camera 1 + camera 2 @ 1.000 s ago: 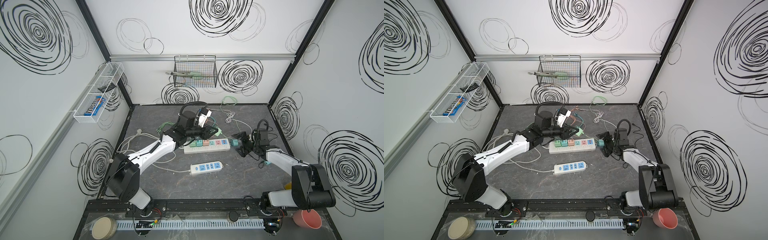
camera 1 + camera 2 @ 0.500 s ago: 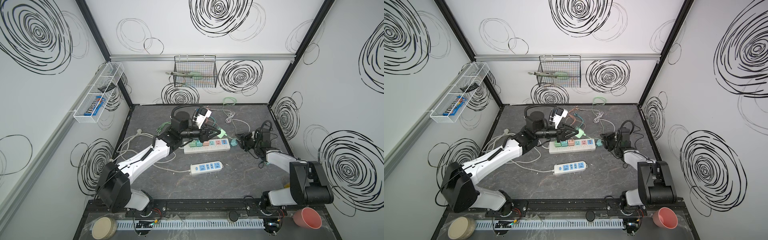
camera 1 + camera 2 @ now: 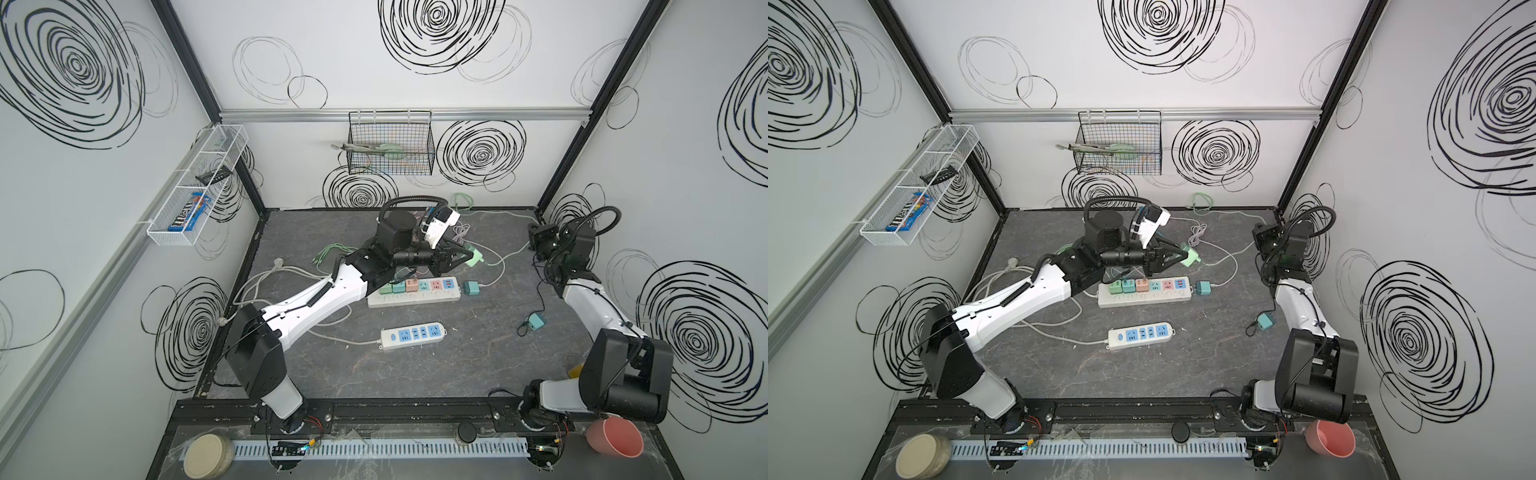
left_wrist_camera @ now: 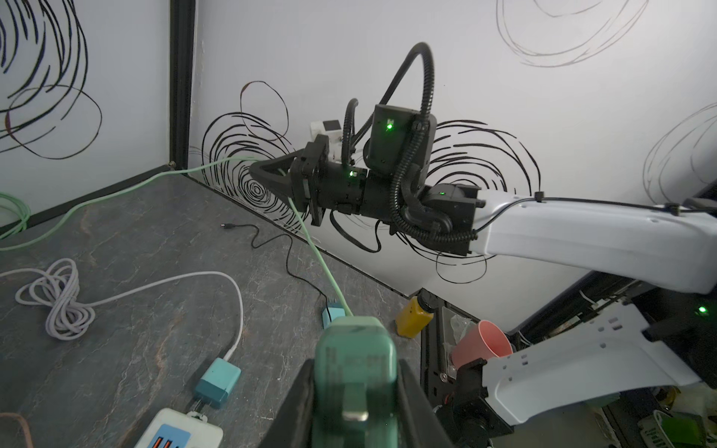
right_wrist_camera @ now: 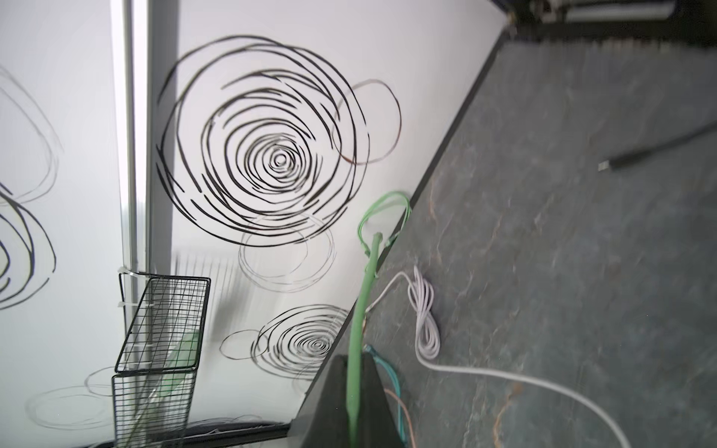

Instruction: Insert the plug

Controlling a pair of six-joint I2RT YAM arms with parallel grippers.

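A light green plug point(image 3: 474, 258) point(image 3: 1190, 260) point(image 4: 355, 345) hangs in the air above the right end of the long white power strip point(image 3: 415, 296) point(image 3: 1144, 296). My left gripper point(image 3: 464, 257) point(image 3: 1179, 257) point(image 4: 355, 364) is shut on it, its metal prong facing the wrist camera. The plug's green cable point(image 4: 318, 252) point(image 5: 368, 279) runs to my right gripper point(image 3: 533, 246) point(image 3: 1259, 243) point(image 4: 258, 175) point(image 5: 354, 358). That gripper is shut on the cable, raised near the right wall.
A teal plug point(image 3: 471, 287) sits at the strip's right end. A short white strip point(image 3: 413, 334) lies nearer the front. A small teal charger point(image 3: 535, 322), a coiled white cable point(image 4: 58, 306), a pink cup point(image 3: 615, 436) and a wall basket point(image 3: 390, 145) are also here.
My right gripper went from open by the strip's right end to shut on the green cable, drawing back toward the right wall. The left gripper carried the plug rightward.
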